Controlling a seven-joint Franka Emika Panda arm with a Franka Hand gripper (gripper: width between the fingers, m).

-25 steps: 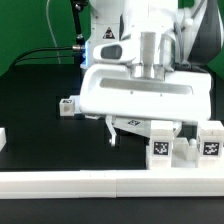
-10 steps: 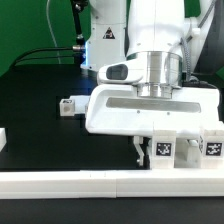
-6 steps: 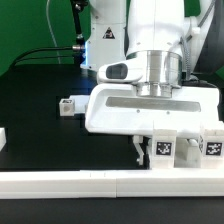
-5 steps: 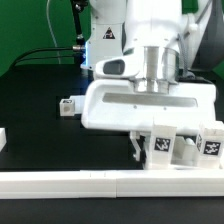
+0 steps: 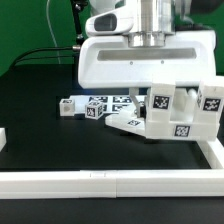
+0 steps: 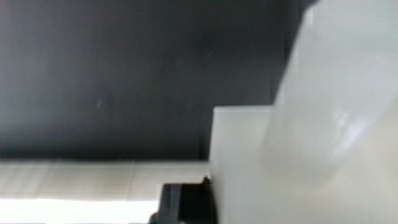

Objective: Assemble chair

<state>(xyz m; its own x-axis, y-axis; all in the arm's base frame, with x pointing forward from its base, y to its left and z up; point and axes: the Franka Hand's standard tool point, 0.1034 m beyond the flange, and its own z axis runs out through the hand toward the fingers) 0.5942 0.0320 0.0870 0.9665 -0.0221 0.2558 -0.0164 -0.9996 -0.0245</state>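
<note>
In the exterior view my gripper (image 5: 146, 108) hangs under its broad white hand and is shut on the chair (image 5: 182, 118). This is a chunky white cluster of blocks with black-and-white tags. It hangs tilted just above the black table, at the exterior view's right. One fingertip shows at the left of the chair's near blocks. The wrist view's right side is filled by a white chair block (image 6: 320, 150) pressed close, with one dark finger (image 6: 183, 205) beside it. A small loose tagged block (image 5: 68, 106) lies on the table to the exterior view's left.
The marker board (image 5: 112, 106) lies flat on the black table below the hand. A long white rail (image 5: 100, 181) runs along the front, with a white wall (image 5: 216, 152) at the exterior view's right. A small white piece (image 5: 3, 138) sits at the left edge.
The hand has risen and the chair has come up with it, off the table beside the front rail. It now hangs tilted, and the marker board beneath is uncovered.
</note>
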